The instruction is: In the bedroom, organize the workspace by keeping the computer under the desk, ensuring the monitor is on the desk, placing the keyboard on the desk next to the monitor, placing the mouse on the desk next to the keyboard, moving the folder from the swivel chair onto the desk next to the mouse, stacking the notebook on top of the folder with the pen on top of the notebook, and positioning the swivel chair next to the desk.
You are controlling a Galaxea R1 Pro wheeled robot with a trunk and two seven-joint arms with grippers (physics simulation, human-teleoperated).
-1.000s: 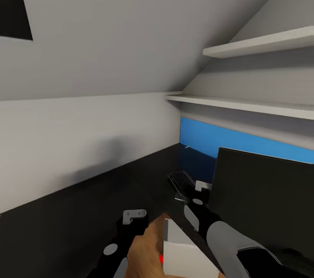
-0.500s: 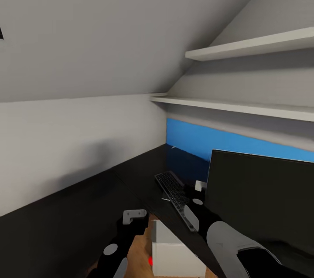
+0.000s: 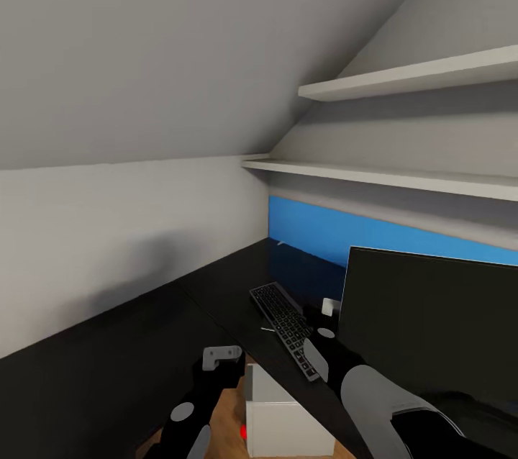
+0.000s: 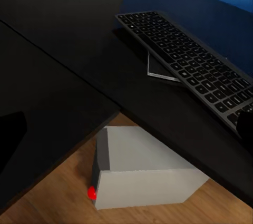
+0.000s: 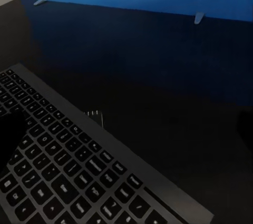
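Underneath desk (image 4: 63,92): computer (image 4: 147,176), clearest from left wrist; hands' state unclear.

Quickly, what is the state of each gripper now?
Left gripper: cannot be told.
Right gripper: over the keyboard, state cannot be told.

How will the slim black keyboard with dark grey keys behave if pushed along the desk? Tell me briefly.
The slim black keyboard with dark grey keys looks rigid, so it probably slides as one piece. It seems propped on a small dark notebook, so it may rock. The matt black desk top looks smooth, so it likely skids easily.
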